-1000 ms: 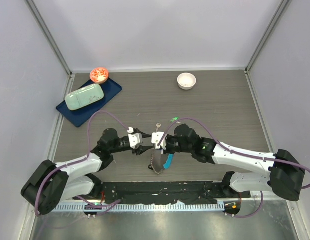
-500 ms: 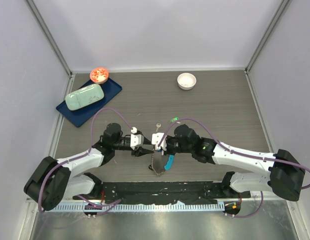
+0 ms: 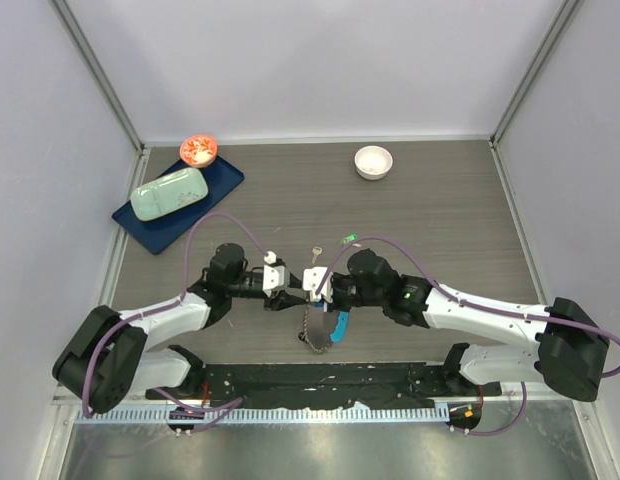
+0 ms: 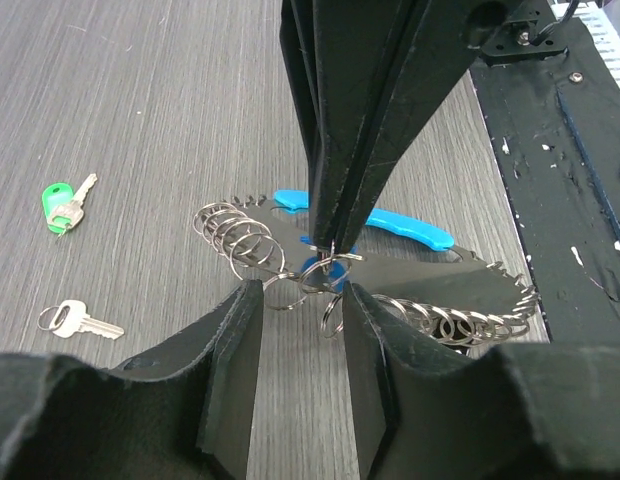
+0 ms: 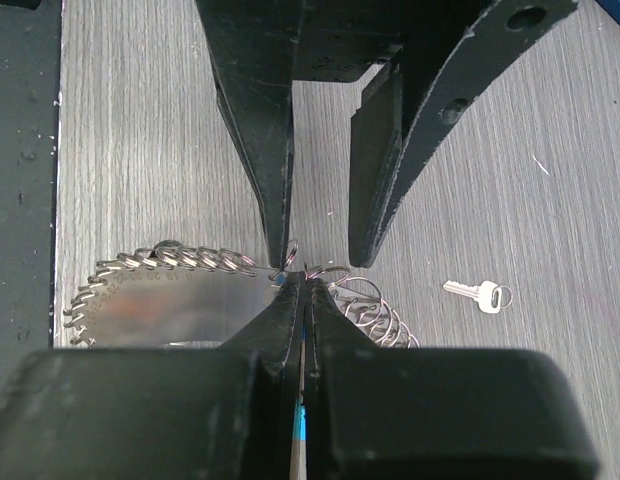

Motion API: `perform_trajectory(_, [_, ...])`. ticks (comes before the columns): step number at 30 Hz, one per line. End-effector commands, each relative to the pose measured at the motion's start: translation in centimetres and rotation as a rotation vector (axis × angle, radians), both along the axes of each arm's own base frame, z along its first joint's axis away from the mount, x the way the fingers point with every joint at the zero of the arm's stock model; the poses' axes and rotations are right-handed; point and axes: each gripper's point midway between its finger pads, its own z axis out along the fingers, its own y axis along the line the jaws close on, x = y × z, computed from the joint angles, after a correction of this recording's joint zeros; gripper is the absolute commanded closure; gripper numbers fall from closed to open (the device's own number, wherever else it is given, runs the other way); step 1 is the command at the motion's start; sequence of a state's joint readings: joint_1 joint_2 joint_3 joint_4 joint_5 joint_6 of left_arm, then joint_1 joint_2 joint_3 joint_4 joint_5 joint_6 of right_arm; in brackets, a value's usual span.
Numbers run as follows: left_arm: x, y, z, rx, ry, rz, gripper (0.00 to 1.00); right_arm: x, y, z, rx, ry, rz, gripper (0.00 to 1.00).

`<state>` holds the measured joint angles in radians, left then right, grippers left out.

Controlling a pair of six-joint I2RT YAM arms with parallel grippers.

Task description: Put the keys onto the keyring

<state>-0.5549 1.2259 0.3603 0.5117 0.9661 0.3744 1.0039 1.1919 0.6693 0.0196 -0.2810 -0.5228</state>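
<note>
The right hand point(image 5: 300, 285) is clenched tight on the keyring point(image 4: 240, 235), which sits close to the middle of the near edge of the worktop point(image 3: 440, 210). The left hand point(image 4: 298, 300) has slid in closer. Its fingers have come partway together, one on each side of one of the keyring's loops, but it grips nothing yet. The green key point(image 4: 60, 205) and the silver key point(image 4: 75, 320) lie loose nearby. I think those two still need to go on.

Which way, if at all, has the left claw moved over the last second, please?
Yes, slightly toward the near edge: the left claw now sits farther from the silver key lying on the table.
</note>
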Motion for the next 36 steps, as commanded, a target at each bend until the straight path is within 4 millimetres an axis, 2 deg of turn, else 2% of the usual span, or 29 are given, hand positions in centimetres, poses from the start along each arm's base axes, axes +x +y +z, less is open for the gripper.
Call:
perform_trajectory(1, [0.9,-0.8,2.1,-0.046,-0.058,-0.034,0.61,0.4,1.2,2.4,0.069,-0.023,0.01,0.99])
perform_trajectory(14, [-0.3,-1.2,1.5,-0.03,0.022,-0.122,0.68,0.6,1.2,2.6,0.069,-0.03,0.005,0.99])
perform_trajectory(26, [-0.4,-0.9,0.6,0.011,0.057,-0.123,0.73,1.0,0.7,2.9,0.07,-0.048,-0.025,0.99])
perform_trajectory(29, [-0.4,-0.8,0.5,0.016,0.065,-0.12,0.77,1.1,0.6,2.8,0.068,-0.048,-0.031,0.99])
perform_trajectory(35, [-0.2,-0.8,0.5,0.018,0.06,-0.112,0.91,1.1,0.6,2.9,0.071,-0.049,-0.033,0.99])
perform_trajectory(36, [-0.3,-0.8,0.4,0.021,0.064,-0.112,0.96,1.1,0.5,2.9,0.069,-0.048,-0.035,0.99])
